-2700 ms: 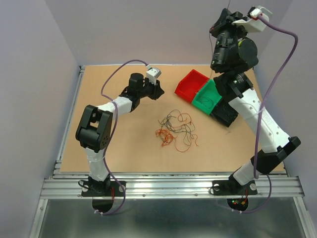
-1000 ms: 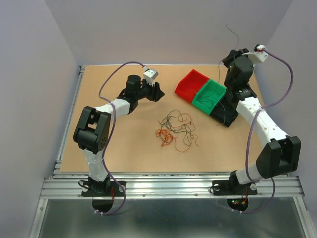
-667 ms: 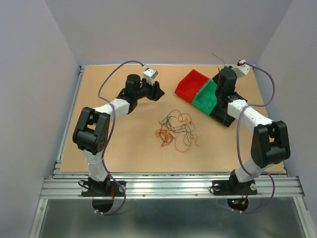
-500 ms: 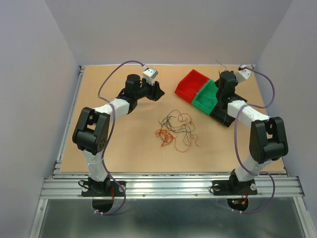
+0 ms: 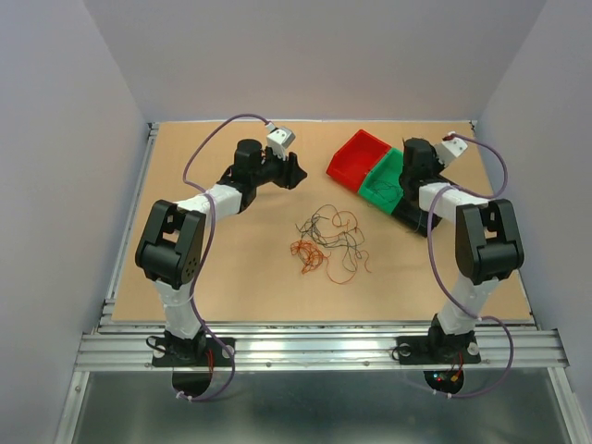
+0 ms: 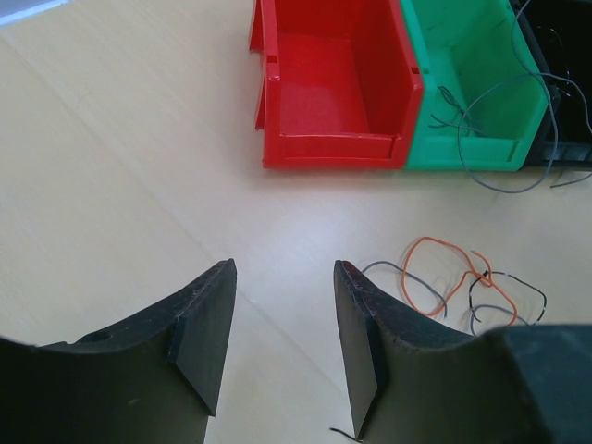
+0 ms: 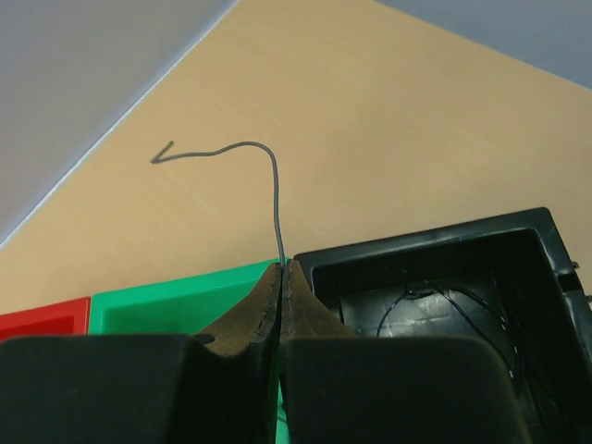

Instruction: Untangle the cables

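A tangle of thin black and orange-red cables (image 5: pixel 328 240) lies on the board's middle; part of it shows in the left wrist view (image 6: pixel 462 282). My right gripper (image 7: pixel 283 268) is shut on a thin dark grey cable (image 7: pixel 268 185) that sticks up from its fingertips. It is low over the edge between the green bin (image 7: pixel 176 301) and the black bin (image 7: pixel 444 277); in the top view it (image 5: pixel 409 159) is at the bins. My left gripper (image 6: pixel 282 305) is open and empty, low over the board, left of the red bin (image 6: pixel 333 83).
Red bin (image 5: pixel 356 157), green bin (image 5: pixel 387 180) and black bin (image 5: pixel 413 211) stand in a row at the back right. The green bin holds grey wires (image 6: pixel 481 111), the black bin thin black wires (image 7: pixel 435 310). The board's edges and rails frame the area.
My right arm has come down from high up with the grey cable, folding low over the green and black bins. The left arm has hardly moved.
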Controlling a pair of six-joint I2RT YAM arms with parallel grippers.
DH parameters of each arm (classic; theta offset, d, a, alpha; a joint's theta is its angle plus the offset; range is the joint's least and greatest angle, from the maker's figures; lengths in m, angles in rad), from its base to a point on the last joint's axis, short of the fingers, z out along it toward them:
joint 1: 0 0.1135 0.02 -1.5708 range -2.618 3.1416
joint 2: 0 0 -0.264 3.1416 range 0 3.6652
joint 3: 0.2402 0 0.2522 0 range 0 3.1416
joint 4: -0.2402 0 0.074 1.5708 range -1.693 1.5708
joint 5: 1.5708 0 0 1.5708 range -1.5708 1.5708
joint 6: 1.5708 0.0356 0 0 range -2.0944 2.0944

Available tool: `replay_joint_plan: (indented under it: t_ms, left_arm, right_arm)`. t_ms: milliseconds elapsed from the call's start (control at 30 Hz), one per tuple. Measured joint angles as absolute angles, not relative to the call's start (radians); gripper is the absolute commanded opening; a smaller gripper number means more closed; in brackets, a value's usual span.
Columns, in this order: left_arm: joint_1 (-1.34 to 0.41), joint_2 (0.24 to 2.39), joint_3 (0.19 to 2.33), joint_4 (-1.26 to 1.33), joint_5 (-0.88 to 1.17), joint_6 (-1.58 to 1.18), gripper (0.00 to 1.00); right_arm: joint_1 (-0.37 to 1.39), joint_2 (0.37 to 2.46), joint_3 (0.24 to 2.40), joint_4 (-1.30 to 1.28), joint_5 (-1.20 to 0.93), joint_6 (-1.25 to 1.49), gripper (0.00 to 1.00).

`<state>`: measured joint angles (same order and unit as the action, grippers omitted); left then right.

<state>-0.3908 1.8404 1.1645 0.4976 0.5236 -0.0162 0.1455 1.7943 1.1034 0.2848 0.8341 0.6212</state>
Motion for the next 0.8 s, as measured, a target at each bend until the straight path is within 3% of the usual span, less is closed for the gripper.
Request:
replay_joint_plan:
  t_ms: [467, 667, 800]
  left_arm:
    - [-0.391, 1.84, 1.159, 0.498, 0.523, -0.016, 0.57]
    - [-0.391, 1.84, 1.159, 0.498, 0.523, -0.016, 0.57]
    - [-0.391, 1.84, 1.159, 0.498, 0.523, -0.016, 0.57]
  right_arm:
    - [0.146, 1.861, 1.415, 0.253, 0.941, 0.49, 0.01]
    - [0.146, 1.859, 1.381, 0.336, 0.947, 0.473, 0.01]
    - [0.158, 1.833, 1.232, 0.442, 0.948, 0.458, 0.01]
